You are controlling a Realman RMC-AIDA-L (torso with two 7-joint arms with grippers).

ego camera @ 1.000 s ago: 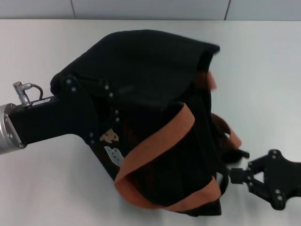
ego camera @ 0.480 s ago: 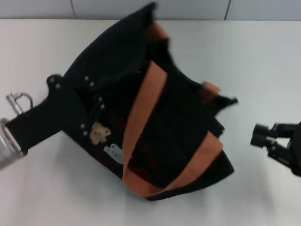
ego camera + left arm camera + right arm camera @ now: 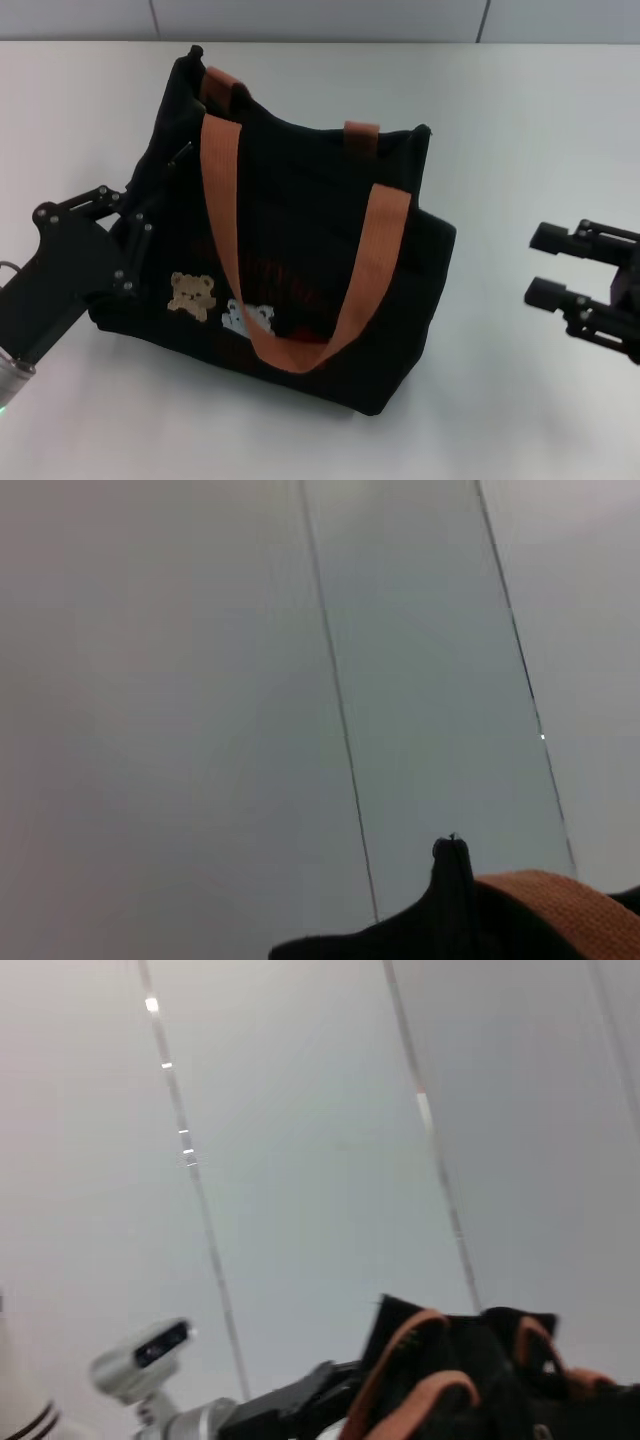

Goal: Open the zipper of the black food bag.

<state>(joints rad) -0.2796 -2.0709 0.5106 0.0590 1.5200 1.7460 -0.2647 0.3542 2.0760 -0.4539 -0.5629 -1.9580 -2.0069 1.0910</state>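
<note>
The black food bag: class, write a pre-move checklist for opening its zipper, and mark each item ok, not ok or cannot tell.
1. Black food bag stands upright on the table: ok.
2. Left gripper against the bag's side: ok; whether it grips: cannot tell.
3. Right gripper open and apart from the bag: ok.
4. Orange handle hangs down the front, off the top edge: ok.
5. Zipper pull tab located: cannot tell.
6. Zipper open or shut: cannot tell.
</note>
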